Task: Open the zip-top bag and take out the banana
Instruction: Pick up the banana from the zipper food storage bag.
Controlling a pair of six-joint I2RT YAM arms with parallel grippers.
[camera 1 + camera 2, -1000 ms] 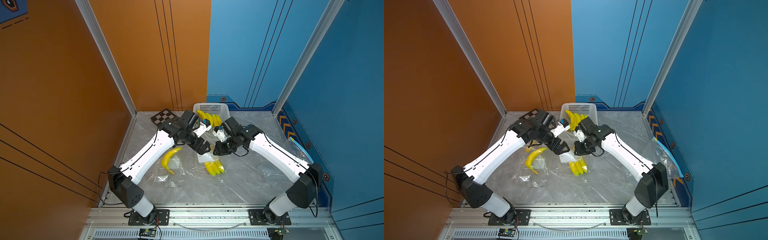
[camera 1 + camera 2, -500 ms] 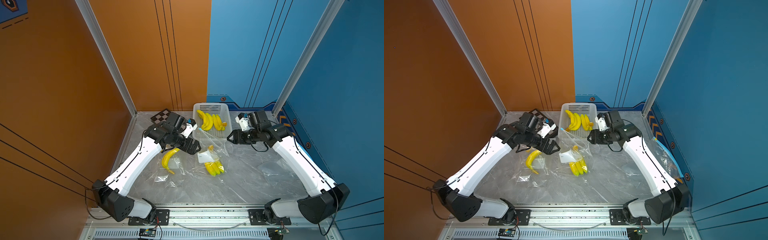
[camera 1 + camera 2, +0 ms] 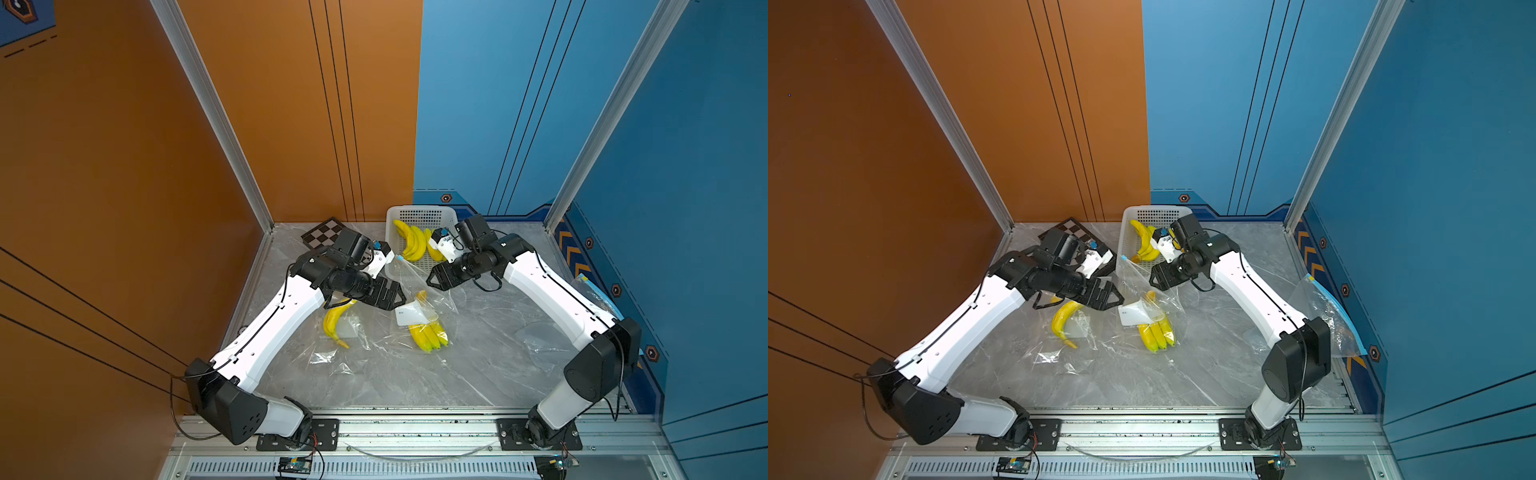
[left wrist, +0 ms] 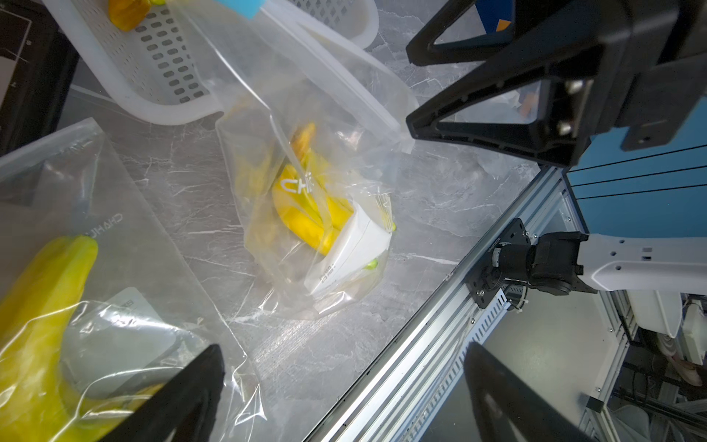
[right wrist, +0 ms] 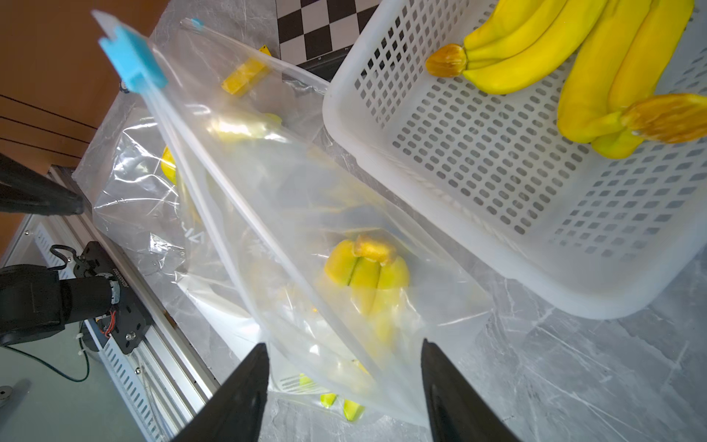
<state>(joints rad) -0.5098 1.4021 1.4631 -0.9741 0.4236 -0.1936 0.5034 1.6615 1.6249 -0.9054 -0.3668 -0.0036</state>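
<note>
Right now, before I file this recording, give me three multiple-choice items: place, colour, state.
1. Where on the table is the basket? A back B front rail C left edge
2. The slider on the bag is: A red B blue C green
3. The left fingers are: A open B shut on the bag C shut on a banana
1 A, it stands at the far end; 2 B, light blue in the right wrist view; 3 A, wide apart, gripping nothing.
</note>
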